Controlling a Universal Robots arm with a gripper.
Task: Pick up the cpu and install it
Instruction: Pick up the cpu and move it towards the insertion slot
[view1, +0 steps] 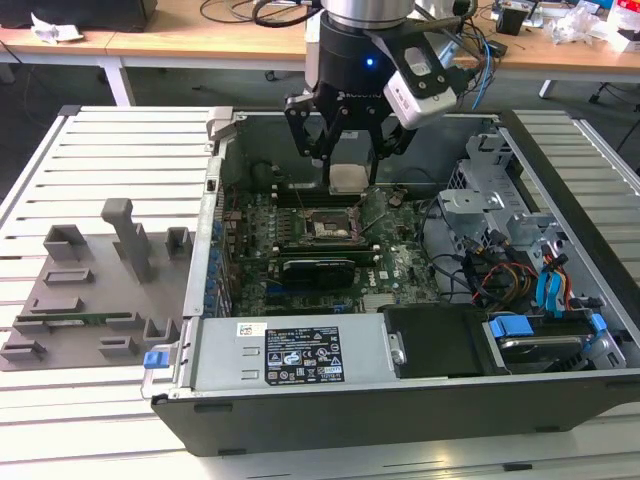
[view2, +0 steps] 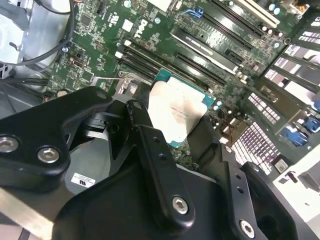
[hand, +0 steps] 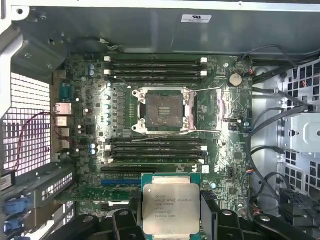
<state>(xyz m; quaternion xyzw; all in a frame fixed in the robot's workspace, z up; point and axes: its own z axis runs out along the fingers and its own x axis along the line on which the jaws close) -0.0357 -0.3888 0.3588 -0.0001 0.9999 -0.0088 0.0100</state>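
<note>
Gripper (hand: 171, 212) fingers (view2: 142, 125) narrow and tight on the cpu (hand: 171, 205), over the green motherboard (hand: 227, 172)

A robotics lab: open computer case (view1: 400, 412) on a slatted bench (view1: 100, 140), cable-strewn wooden desks (view1: 200, 32) behind.

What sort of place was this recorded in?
Probably a robotics lab or workshop: an opened computer case sits on a slatted table, wooden desks strewn with cables stand behind, and the robot hand holds a cpu above the motherboard.
</note>
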